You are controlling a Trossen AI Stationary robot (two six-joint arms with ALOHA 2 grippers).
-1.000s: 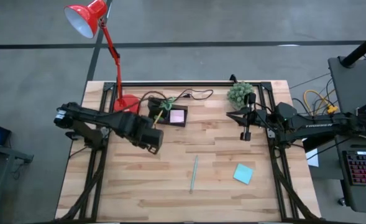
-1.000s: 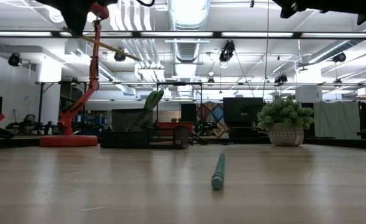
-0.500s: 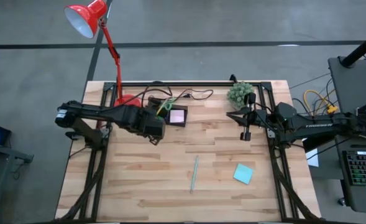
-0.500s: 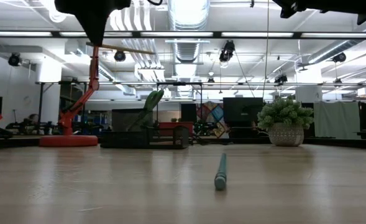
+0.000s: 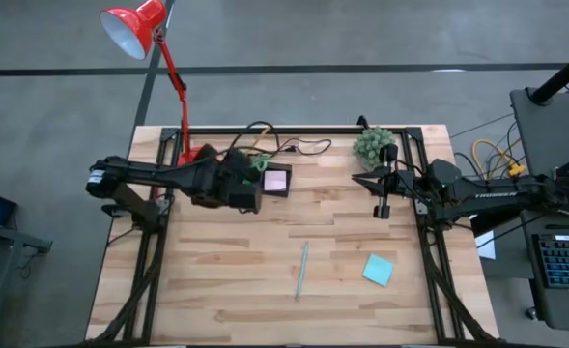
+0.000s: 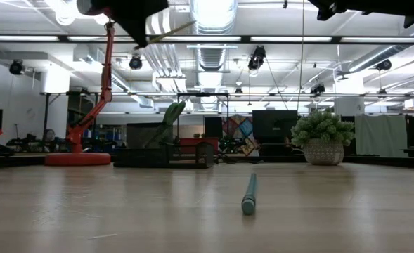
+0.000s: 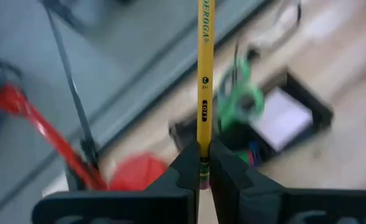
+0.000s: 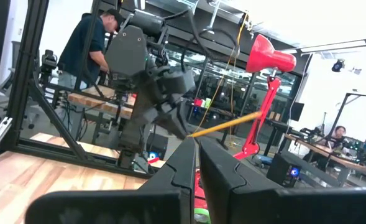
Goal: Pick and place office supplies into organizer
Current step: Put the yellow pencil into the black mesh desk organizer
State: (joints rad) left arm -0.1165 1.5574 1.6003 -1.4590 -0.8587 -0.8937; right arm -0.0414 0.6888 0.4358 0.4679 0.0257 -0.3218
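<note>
One yellow pencil (image 7: pixel 206 81) is being pinched between the left gripper (image 7: pixel 201 163) fingers, which are gripping near its lower end so the long hexagonal shaft is projecting toward the black organizer (image 5: pixel 268 180), apparently for dropping into the taller section. The organizer, at the table's far side beside the red lamp base (image 5: pixel 200 157), is already holding green-handled scissors (image 7: pixel 240 101) and a pink sticky pad (image 5: pixel 276 180). A thin green pencil (image 5: pixel 301 270) and a teal sticky pad (image 5: pixel 378 270) are lying flat on the slatted wood table (image 5: pixel 207 280). The right gripper (image 5: pixel 382 207) is waiting pressed together, empty, near the potted plant (image 5: pixel 373 146).
</note>
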